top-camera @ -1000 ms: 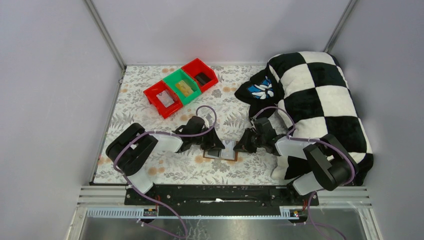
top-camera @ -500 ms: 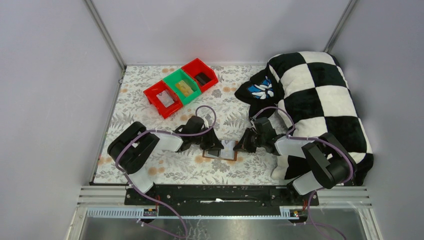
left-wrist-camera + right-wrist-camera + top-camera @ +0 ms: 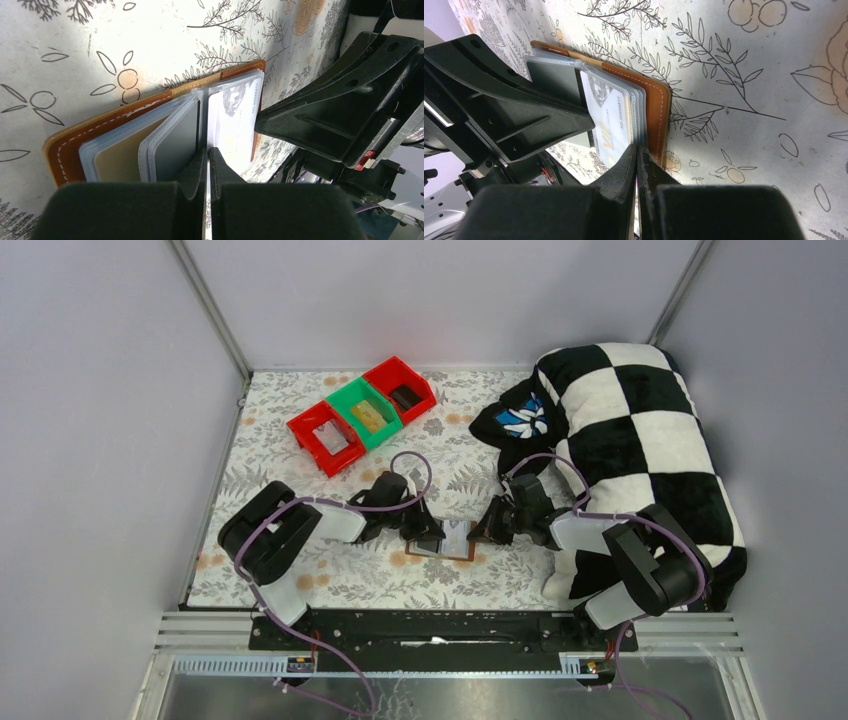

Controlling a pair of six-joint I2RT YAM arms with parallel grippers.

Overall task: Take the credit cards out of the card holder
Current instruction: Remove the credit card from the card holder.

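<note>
Pinching card holder [image 3: 455, 542] edges, bins [image 3: 308, 447] well apart

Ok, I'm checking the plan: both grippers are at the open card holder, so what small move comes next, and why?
Probably draw the right gripper slowly away from the card holder, with the left gripper holding firm. Both are pinched shut on thin sheets at opposite sides, the right at the printed card edge, so pulling should slide it out.

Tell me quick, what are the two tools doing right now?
Left tool: shut, pinching a thin leaf of the card holder.
Right tool: shut on the card holder's outer leaf.
</note>
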